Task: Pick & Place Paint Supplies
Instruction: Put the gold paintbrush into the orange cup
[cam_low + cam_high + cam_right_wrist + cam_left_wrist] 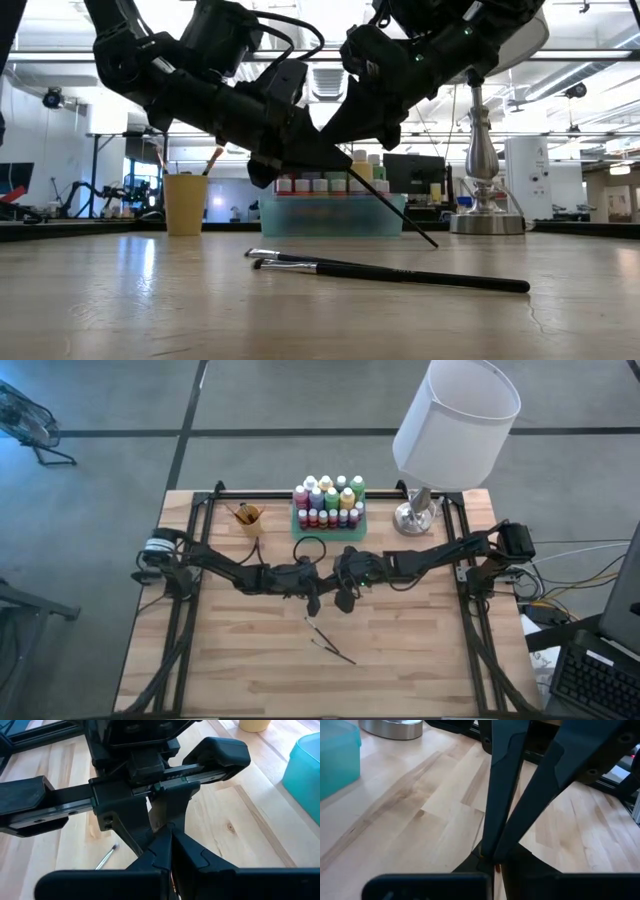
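Both grippers meet above the table's middle, tip to tip, each shut: my left gripper (313, 600) (318, 158) and my right gripper (343, 598) (345, 140). A thin dark paintbrush (395, 208) slants down from where they meet, its free end low over the wood. Two more brushes (330, 643) (390, 272) lie flat on the table nearer the near edge. The paint bottles (328, 498) stand upright in the green tray (297, 525) at the far side. Other brushes stand in the yellow cup (248, 518). My left gripper pinches the paintbrush's upper end (345, 168) between its two fingers (500, 820), slanting down from the table's left. The handle hangs below toward the right, tilted. Whether its free end (435, 244) touches the table, I cannot tell. My right gripper is shut at the same upper end of the brush, its fingers (190, 852) slanting down from the table's right and meeting the left fingers tip to tip. The fingers hide the place of contact, so the kind of hold does not show.
A table lamp (420, 510) with a white shade stands at the far right of the table, its metal base (487, 222) right of the tray. Black frame rails run along the table's left and right sides. Bare wood lies around the two loose brushes.
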Controlling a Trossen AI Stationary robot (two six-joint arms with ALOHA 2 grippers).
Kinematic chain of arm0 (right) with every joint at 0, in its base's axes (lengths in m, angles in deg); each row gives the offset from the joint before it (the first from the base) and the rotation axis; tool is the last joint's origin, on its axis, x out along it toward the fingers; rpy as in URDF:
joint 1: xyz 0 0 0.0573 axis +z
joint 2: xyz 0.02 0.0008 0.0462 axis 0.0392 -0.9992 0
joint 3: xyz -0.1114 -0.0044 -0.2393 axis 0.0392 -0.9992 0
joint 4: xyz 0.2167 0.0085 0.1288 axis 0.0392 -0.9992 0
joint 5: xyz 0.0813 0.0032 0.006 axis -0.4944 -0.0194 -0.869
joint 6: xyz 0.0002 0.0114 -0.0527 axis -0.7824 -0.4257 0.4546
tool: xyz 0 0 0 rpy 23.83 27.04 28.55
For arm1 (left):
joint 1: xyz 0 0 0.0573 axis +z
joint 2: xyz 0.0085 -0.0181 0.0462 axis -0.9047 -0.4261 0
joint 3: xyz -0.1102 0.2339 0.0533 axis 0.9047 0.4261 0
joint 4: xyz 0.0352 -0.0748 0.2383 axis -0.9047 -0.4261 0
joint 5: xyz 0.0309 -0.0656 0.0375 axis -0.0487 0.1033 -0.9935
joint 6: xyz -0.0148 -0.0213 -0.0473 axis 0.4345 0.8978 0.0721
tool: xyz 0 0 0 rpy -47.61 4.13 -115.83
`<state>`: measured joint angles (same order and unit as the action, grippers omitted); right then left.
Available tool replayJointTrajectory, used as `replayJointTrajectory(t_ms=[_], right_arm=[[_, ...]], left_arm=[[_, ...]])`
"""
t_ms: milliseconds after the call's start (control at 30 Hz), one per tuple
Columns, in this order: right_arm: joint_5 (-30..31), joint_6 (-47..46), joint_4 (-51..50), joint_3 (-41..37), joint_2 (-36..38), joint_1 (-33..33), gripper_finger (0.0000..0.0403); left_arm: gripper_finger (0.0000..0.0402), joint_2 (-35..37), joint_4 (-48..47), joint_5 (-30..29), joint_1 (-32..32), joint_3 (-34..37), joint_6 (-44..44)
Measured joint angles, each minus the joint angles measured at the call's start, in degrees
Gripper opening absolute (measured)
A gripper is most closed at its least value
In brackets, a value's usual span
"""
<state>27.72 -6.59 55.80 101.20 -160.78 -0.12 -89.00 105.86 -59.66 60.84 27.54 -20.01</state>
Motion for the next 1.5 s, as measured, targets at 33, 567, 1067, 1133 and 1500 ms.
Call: replayJointTrajectory(t_ms=[33, 567, 1067, 1133, 1500], right_arm=[[0.0, 0.0, 0.0, 0.0, 0.0, 0.0, 0.0008], [0.2, -0.7, -0.1, 0.0, 1.1, 0.0, 0.0094], [1.0, -0.3, -18.0, -0.1, 9.0, 0.0, 0.0234], [2.7, -0.5, -18.1, -0.4, 8.8, 0.0, 0.024], [6.5, -2.2, -17.9, -4.9, 8.4, -0.1, 0.0254]], left_arm=[[0.0011, 0.0, 0.0, 0.1, 0.0, 0.0, 0.0], [0.0011, 0.3, -1.9, 1.0, 0.0, 0.1, 0.1], [0.0011, 11.1, -21.7, 1.8, 0.0, 0.2, 0.6], [0.0011, 14.3, -25.2, 1.6, 0.0, 0.2, 0.6], [0.0011, 37.7, -66.4, -3.1, 0.0, -9.7, 4.6]])
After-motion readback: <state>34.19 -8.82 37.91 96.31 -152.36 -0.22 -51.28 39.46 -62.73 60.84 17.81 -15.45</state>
